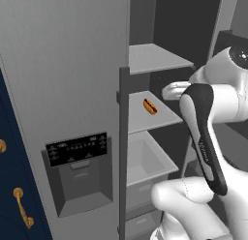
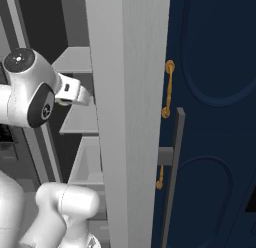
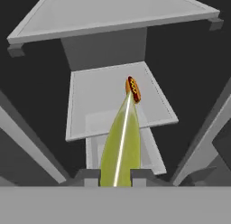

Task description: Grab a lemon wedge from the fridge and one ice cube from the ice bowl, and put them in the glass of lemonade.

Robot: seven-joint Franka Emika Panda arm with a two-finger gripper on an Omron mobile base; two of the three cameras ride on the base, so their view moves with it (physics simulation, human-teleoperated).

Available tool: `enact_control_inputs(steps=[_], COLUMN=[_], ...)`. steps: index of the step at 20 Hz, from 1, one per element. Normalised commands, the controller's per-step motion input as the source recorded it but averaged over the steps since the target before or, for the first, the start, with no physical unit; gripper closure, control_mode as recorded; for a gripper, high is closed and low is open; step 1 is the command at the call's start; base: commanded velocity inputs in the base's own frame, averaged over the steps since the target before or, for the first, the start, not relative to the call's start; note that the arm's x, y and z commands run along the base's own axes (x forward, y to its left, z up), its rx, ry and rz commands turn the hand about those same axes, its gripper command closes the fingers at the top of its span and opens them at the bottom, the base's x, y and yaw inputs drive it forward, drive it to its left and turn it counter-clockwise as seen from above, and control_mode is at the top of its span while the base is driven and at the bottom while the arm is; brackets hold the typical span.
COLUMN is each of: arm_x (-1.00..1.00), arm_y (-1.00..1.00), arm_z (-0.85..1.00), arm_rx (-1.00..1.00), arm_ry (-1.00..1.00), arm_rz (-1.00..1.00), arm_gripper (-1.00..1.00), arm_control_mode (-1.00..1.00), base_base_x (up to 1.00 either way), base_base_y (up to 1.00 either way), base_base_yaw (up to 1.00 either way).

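Lemon wedge (image 3: 121, 146) is sitting pinched between the two dark fingertips of the gripper (image 3: 115, 175), filling the middle of the hand view as a long yellow-green sliver. The fridge (image 1: 63, 79) is standing open, and the hand is hanging in front of its shelves, above the shelf (image 1: 138, 115) where a hot dog (image 1: 150, 106) is lying. So the first pick looks done, judging by the grip. Carrying the wedge to the glass, fetching an ice cube from the bowl and dropping both in the lemonade are all still waiting.
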Motion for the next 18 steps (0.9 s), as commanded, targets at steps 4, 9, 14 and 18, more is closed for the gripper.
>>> enact_control_inputs(steps=[4,9,14,18], arm_x=[-0.80,-0.67,-0.49,0.00], arm_y=[0.07,0.02,0.00,0.00], arm_z=[-0.26,-0.39,-0.19,0.00], arm_rx=[-0.01,-0.03,-0.01,0.00], arm_ry=[0.01,0.04,0.02,0.00], arm_rz=[0.05,0.01,0.00,0.00], arm_gripper=[1.00,1.00,1.00,1.00], arm_control_mode=[-1.00,-1.00,1.00,1.00], base_base_x=[0.00,0.00,-0.37,-0.98], base_base_y=[0.00,0.00,0.00,0.00], base_base_yaw=[0.00,0.00,0.00,0.05])
